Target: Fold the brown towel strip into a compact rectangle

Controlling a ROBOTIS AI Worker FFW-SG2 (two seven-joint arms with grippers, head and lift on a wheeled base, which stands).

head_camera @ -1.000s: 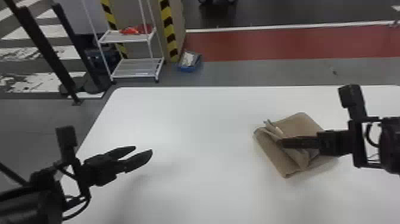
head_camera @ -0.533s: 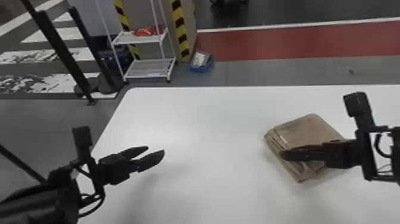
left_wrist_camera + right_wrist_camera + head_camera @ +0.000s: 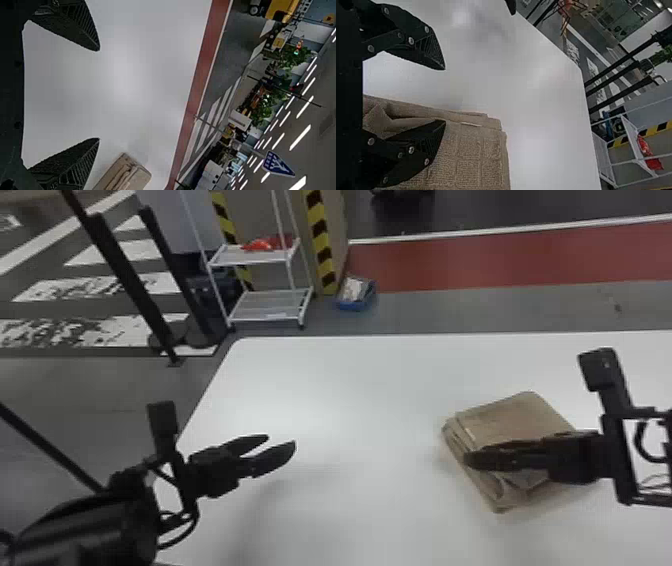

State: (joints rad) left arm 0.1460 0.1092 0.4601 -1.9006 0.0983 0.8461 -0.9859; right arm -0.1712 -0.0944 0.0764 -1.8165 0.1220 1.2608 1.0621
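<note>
Right claw (image 3: 469,459) has its fingers apart; folded brown towel (image 3: 520,417) lies beneath it. Left claw (image 3: 281,441), also spread, has table (image 3: 360,390) below.

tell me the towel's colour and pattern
The towel is light brown with a grid of squares; the right wrist view shows it best.

Brown towel strip (image 3: 522,417): raised flap at L edge 1.0 s ago, now lying flatter; whole packet shifted slightly L & nearer robot since 0.5 s ago. R claw (image 3: 471,458) also moved L & nearer robot. Head view panned L.
</note>
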